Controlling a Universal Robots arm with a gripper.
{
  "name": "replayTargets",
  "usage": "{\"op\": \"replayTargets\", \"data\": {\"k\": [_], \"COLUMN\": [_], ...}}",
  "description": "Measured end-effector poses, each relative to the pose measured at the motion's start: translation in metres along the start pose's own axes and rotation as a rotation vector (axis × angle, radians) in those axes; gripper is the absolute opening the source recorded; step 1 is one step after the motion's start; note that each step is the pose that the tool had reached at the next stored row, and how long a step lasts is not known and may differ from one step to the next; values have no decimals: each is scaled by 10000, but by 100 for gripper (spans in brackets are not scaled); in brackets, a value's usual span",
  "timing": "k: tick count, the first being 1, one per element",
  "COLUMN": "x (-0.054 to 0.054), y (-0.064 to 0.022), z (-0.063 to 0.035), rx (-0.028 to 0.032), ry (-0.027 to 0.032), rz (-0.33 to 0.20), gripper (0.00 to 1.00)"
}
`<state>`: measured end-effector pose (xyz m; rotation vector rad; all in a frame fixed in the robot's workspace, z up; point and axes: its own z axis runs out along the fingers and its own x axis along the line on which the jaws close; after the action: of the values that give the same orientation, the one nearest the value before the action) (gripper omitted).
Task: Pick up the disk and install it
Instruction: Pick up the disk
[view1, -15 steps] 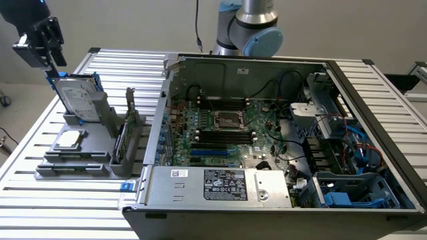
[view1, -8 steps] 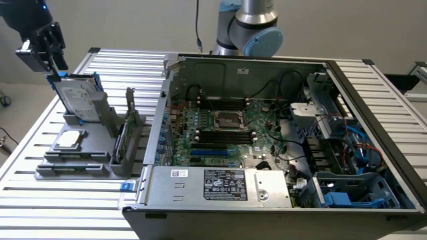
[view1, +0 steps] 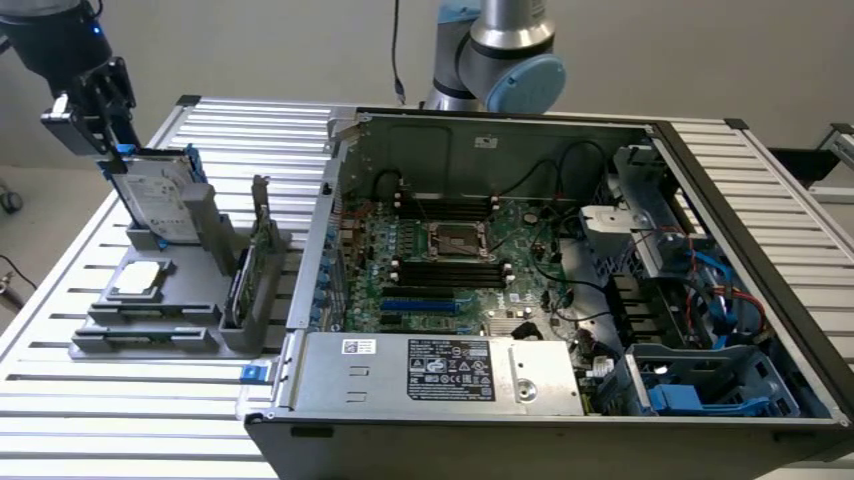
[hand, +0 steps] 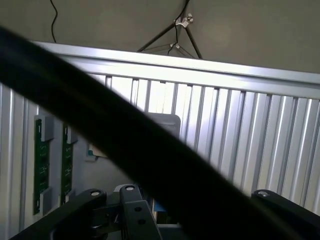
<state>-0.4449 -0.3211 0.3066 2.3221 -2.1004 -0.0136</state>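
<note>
The disk (view1: 160, 198) stands upright in a grey holder (view1: 147, 320) at the exterior view's left, a silver drive with a white label and blue side rails. My gripper (view1: 118, 146) hangs right over its upper far corner, fingertips at the level of the blue rail's top; whether they touch it I cannot tell. In the wrist view the gripper (hand: 177, 201) has its fingers (hand: 90, 197) spread wide, with a sliver of blue (hand: 159, 206) between them. A thick black cable (hand: 125, 145) crosses that view and hides most of what lies below.
The open computer case (view1: 307, 270) lies on the slatted aluminium table (view1: 120, 440), motherboard (view1: 447, 265) exposed, blue drive bays (view1: 707, 390) at its near right corner. The holder also carries a square silver chip (view1: 140, 280) and a green card (view1: 247, 275) on edge.
</note>
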Motion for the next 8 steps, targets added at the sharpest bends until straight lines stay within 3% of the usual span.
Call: {"op": "replayTargets", "data": {"k": [8], "x": [-28], "y": [-4], "z": [91], "rx": [-1], "ry": [4], "rz": [0], "gripper": [54]}}
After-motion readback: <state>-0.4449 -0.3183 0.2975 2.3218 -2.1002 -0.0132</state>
